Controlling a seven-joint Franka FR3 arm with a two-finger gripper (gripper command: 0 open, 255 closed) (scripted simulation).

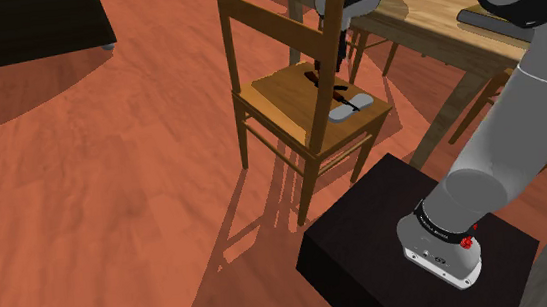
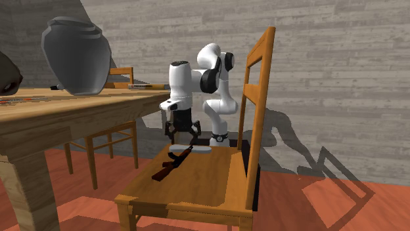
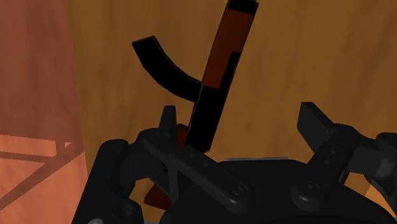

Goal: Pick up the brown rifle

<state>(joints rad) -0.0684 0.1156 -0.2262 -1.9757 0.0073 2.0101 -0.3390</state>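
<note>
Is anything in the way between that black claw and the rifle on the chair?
Nothing. In the wrist view the gripper has its open jaws either side of the brown-and-black rifle, with just bare chair seat around it.

The rifle (image 2: 169,167) lies on the chair (image 2: 211,181), one end across a flat dish (image 2: 198,149); a table (image 2: 79,110) bearing a vase (image 2: 75,52) stands beside.

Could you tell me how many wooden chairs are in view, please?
At least 3. One chair holds the rifle on its seat, below the gripper; the other chairs stand around the wooden table. More may be hidden behind the arm.
</note>
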